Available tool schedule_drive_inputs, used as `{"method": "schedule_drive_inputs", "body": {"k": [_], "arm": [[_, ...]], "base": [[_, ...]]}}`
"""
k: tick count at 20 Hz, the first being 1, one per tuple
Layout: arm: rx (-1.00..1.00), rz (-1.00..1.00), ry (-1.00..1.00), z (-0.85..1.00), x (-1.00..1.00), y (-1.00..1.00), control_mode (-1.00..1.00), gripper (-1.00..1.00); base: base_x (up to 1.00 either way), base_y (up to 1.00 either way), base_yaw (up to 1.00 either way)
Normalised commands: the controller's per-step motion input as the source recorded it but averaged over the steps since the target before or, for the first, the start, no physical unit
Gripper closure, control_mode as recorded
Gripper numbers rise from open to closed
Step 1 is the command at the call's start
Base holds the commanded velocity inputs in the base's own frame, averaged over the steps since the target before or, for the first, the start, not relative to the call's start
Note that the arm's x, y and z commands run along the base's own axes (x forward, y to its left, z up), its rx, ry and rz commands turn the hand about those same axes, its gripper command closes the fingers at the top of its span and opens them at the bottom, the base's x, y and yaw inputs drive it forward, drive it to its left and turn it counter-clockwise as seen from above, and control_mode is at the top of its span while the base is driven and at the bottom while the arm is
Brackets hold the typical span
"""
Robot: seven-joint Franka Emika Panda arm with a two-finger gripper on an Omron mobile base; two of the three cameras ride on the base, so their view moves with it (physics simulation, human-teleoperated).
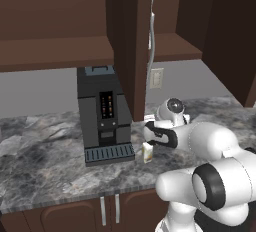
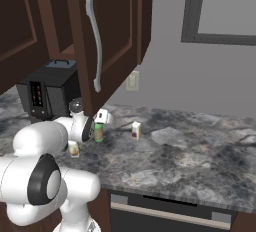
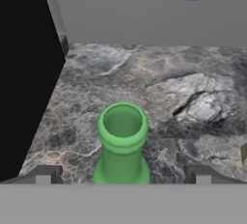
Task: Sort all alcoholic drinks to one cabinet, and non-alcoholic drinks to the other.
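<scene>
Green bottle (image 3: pixel 122 143) upright on the counter (image 2: pixel 190 146), open mouth up. White carton (image 2: pixel 135 130) with red mark stands well right of it; cream carton (image 1: pixel 147 152) near its other side, mark unclear. Narrow cabinet's door (image 2: pixel 107 36) hangs open above.

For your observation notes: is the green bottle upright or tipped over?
Upright. The green bottle stands on the counter, its round mouth facing up.

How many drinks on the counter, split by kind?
Green glass bottle: 1
Small cartons: 2, one white with a red mark, one cream
Total: 3
</scene>
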Motion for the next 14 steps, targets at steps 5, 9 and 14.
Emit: {"method": "schedule_drive_inputs", "body": {"k": [5,9,14], "arm": [[0.01,0.0,-0.07,-0.03,0.0,0.01,-1.0,-1.0],[0.01,0.0,-0.04,-0.05,0.0,0.01,-1.0,-1.0],[0.02,0.0,-0.01,-0.03,0.03,0.0,-1.0,-1.0]], "base": [[0.0,0.0,0.0],[0.0,0.0,0.0],[0.0,0.0,0.0]]}}
